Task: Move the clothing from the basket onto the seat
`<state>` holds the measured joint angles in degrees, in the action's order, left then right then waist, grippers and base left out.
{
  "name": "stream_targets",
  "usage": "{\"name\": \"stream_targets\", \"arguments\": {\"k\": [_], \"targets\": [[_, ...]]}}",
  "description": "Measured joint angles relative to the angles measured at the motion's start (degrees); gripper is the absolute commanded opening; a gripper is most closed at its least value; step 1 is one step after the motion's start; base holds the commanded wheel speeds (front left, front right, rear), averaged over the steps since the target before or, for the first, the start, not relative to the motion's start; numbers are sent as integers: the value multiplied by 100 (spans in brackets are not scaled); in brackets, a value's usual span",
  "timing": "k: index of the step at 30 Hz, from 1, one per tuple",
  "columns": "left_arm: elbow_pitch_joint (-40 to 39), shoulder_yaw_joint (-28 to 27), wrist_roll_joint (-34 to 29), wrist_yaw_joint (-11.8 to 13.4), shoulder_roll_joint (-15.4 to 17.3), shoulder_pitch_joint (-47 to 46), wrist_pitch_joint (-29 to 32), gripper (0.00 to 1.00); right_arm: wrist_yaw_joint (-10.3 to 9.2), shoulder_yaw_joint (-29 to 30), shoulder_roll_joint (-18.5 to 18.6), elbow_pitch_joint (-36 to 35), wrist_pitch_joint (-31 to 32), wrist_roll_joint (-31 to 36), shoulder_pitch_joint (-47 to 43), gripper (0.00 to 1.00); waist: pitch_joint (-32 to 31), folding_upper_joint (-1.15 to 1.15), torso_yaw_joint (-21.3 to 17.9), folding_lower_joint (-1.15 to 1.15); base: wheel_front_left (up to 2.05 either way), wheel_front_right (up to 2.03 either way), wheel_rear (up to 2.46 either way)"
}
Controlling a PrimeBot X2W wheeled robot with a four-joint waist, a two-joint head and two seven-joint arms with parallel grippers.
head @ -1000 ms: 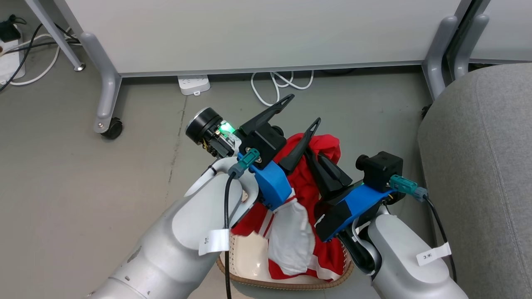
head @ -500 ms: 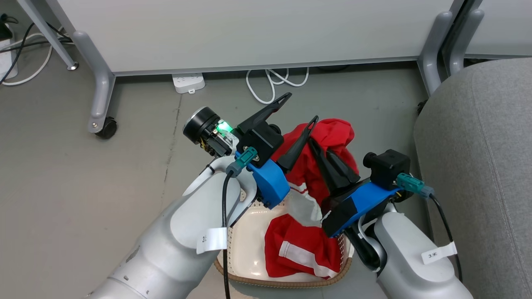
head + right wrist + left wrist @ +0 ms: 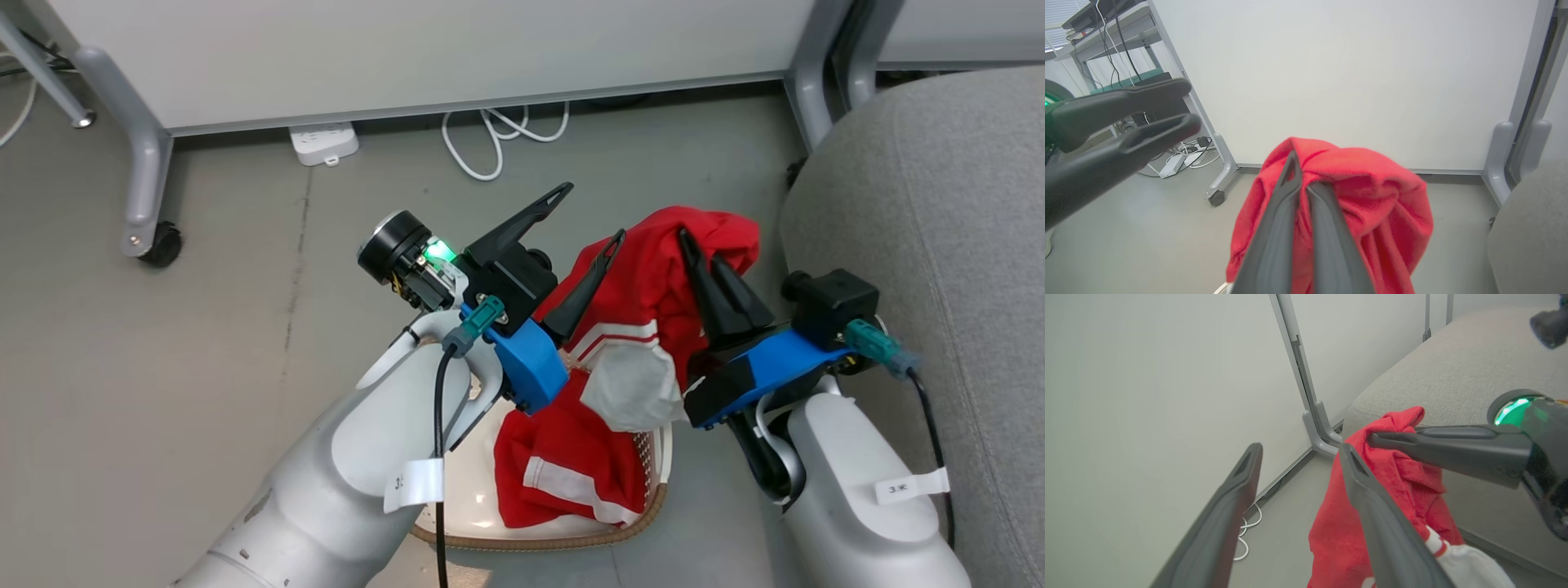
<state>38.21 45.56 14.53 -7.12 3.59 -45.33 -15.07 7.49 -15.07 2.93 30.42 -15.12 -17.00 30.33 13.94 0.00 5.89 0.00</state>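
Red clothing [image 3: 653,278] with white stripes hangs lifted above the basket [image 3: 539,541], pinched at its top fold by the right pincer [image 3: 694,245], whose fingers are pressed together on the cloth. A second red garment [image 3: 563,478] lies inside the basket, which stands on the floor [image 3: 245,286] just beside the grey seat [image 3: 939,204]. The left pincer [image 3: 590,214] gapes wide and empty, one finger near the hanging cloth, the other out over the floor.

Two garments [image 3: 649,278] [image 3: 571,469]; one basket [image 3: 539,541]; one seat [image 3: 939,204]; two end effectors [image 3: 594,212] [image 3: 694,249].
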Motion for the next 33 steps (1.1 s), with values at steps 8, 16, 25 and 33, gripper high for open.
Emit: {"name": "stream_targets", "arguments": {"k": [8, 16, 25, 33], "targets": [[-71, 98, -67, -7, 25, 73, 0, 100, 0, 483, 86, -366, 0, 223, -12, 0, 168, 0, -419, 0, 0, 0, 0], [-172, 166, -100, -8, 45, 92, 0, 100, 0, 870, 114, -730, 0, 385, -80, 0, 333, 0, -928, 0, 0, 0, 0], [-305, 339, -98, -26, 42, 177, 0, 100, 0, 1386, 176, -1144, 0, 436, -423, 0, 515, 0, -1413, 0, 0, 0, 0], [-371, 532, -80, -30, 69, 224, 0, 100, 0, 1774, 147, -1391, 0, 453, -735, 0, 625, 0, -1783, 0, 0, 0, 0]]}}
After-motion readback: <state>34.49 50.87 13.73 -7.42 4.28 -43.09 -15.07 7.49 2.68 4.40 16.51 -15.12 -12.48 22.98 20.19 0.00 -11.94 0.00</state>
